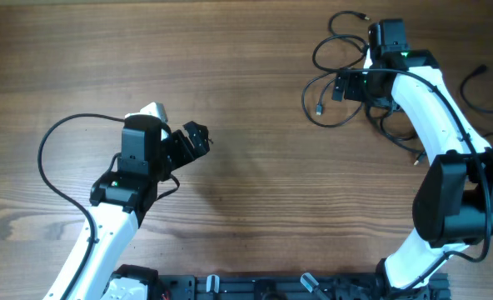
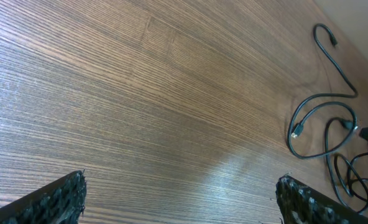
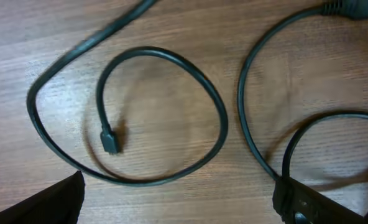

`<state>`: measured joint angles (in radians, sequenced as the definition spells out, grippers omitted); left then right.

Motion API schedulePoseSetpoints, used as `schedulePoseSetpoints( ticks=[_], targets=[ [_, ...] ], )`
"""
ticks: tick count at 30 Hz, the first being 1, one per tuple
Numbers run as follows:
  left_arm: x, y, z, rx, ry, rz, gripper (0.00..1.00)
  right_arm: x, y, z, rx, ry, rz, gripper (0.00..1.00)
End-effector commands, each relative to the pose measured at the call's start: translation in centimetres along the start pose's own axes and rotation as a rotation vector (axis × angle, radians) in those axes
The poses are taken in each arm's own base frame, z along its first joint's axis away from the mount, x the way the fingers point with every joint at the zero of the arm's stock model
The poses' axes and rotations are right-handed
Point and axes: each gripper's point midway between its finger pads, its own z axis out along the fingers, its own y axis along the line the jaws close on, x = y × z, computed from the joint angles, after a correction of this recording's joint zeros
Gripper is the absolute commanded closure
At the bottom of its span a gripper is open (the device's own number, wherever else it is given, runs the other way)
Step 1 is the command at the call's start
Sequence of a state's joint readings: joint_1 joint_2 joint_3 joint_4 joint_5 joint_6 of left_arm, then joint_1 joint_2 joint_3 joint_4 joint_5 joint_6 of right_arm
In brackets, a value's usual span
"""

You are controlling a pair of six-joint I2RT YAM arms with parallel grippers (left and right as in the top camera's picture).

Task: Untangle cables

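While the left hand (image 2: 181, 183) hangs wide open over bare wood in the left half of the worktop (image 1: 255, 50), gripping nothing, all the action sits on the other side. Its own thicker arm wire (image 1: 45, 154) arcs out toward the left edge; that one is not part of the job.

Moving across now, and here come the cables (image 1: 334, 79), thin black strands heaped toward the far right corner of the worktop, loops lying over loops. One plug (image 1: 320, 109) points back toward the middle on the outermost curl, and another plug end (image 1: 363, 15) pokes out close to the far edge.

Right above the heap is the right hand (image 3: 179, 186), fingers spread wide, nothing between them, hovering over a neat open loop (image 3: 215, 106) whose plug lies flat inside it. Further right, a separate strand (image 1: 475, 77) trails toward the right edge, apart from the main pile.

How will these behave? I judge them light, limp and fairly slick: lift one and it should sag, slide and drag whatever crosses it. Flat on the wood they offer little height, so a low pinch is needed. The best bite looks to be just behind that loose plug on the outer loop, where the strand lies free of the others. A slow draw along the worktop seems wise, since a hard tug could cinch the crossings tighter.
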<state>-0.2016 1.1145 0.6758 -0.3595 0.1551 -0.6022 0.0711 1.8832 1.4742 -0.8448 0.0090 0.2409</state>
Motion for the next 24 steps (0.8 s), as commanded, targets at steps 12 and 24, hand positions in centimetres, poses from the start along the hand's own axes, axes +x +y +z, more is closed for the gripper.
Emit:
schedulePoseSetpoints(
  ticks=[12, 24],
  targets=[
    [-0.1, 0.1, 0.0, -0.003, -0.006, 0.02, 0.0, -3.3, 0.3, 0.4, -0.007, -0.137, 0.0, 0.0],
    [-0.1, 0.1, 0.0, -0.003, -0.006, 0.02, 0.0, -3.3, 0.3, 0.4, -0.007, -0.137, 0.0, 0.0]
  ],
)
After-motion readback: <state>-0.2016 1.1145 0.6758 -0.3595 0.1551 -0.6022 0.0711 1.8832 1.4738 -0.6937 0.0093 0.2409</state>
